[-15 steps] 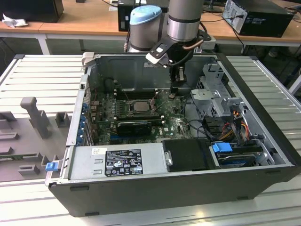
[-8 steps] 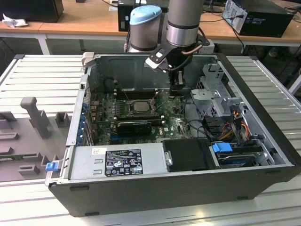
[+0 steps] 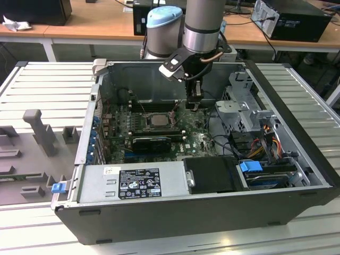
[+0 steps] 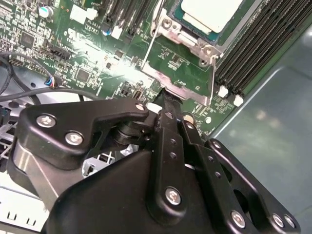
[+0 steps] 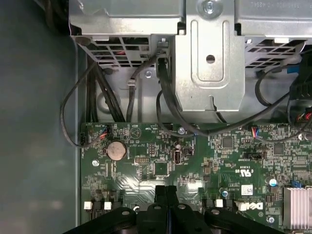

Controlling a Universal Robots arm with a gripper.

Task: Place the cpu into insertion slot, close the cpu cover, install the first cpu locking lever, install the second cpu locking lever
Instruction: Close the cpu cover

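Observation:
The cpu [image 4: 210, 10] lies pale and flat in the insertion slot [image 3: 143, 122] on the green board; in the exterior view the cpu [image 3: 158, 120] shows as a grey square. The cpu cover [image 4: 187, 43], a grey metal frame, stands open beside the chip. A thin wire lever [image 4: 149, 47] runs along the frame's side. My gripper [image 4: 168, 100] is shut, its black fingers [image 5: 161, 195] pressed together with nothing seen between them. The tips hang just off the socket's metal edge, to the exterior view's right of the slot, where the gripper [image 3: 194, 104] hovers low over the board.
Long black memory slots [image 4: 248, 53] flank the socket. A black graphics card [image 3: 151, 142] lies in front of it. A metal drive cage [image 5: 209, 48] with black cables [image 5: 165, 107] stands beside the board, and a coin battery [image 5: 116, 150] sits on it. The power supply [image 3: 133, 183] fills the case's front.

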